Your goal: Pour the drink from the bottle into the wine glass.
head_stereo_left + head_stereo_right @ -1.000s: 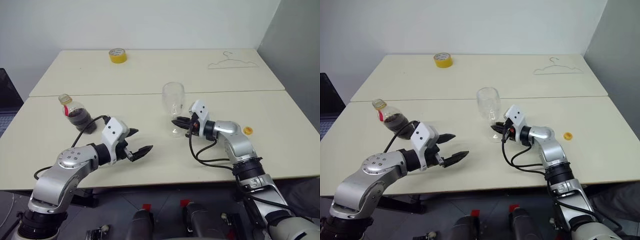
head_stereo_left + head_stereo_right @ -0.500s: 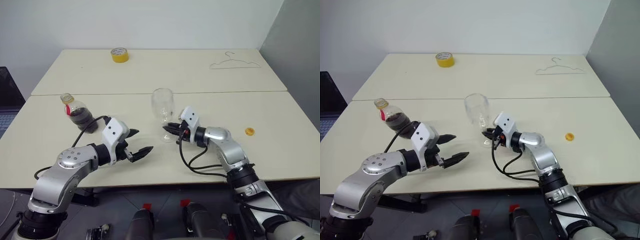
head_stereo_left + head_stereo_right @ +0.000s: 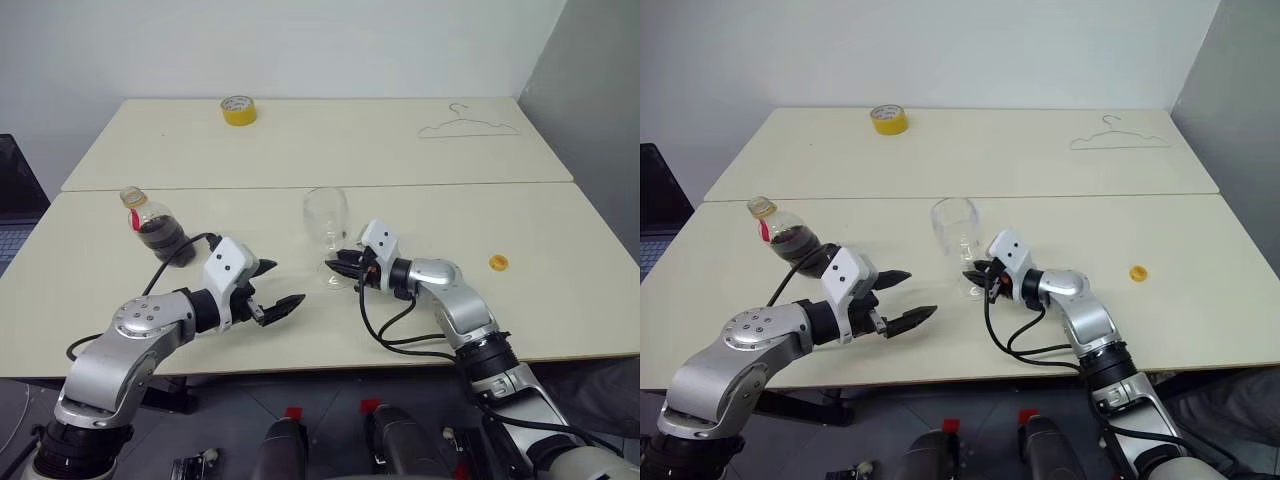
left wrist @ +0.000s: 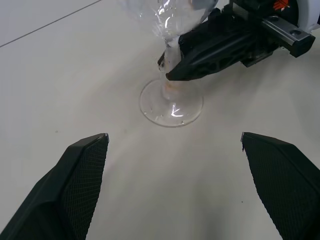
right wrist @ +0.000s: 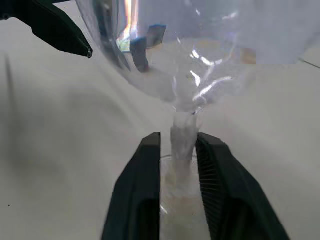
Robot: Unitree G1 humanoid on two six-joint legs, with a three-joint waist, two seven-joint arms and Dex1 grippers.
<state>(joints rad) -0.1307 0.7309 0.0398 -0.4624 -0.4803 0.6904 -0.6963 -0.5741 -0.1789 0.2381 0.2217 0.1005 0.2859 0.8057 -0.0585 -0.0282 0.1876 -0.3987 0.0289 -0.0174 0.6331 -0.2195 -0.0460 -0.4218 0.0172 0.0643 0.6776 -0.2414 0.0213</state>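
Right gripper (image 5: 179,150) fingers flank wine glass (image 3: 327,215) stem, upright on table (image 3: 560,290).

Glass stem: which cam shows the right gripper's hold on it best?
Right wrist view: the stem stands between the right gripper's two fingers, with slight gaps either side. Left wrist view shows the foot flat on the table with that gripper at the stem side-on. Eye views show the whole glass upright, stem contact too small.
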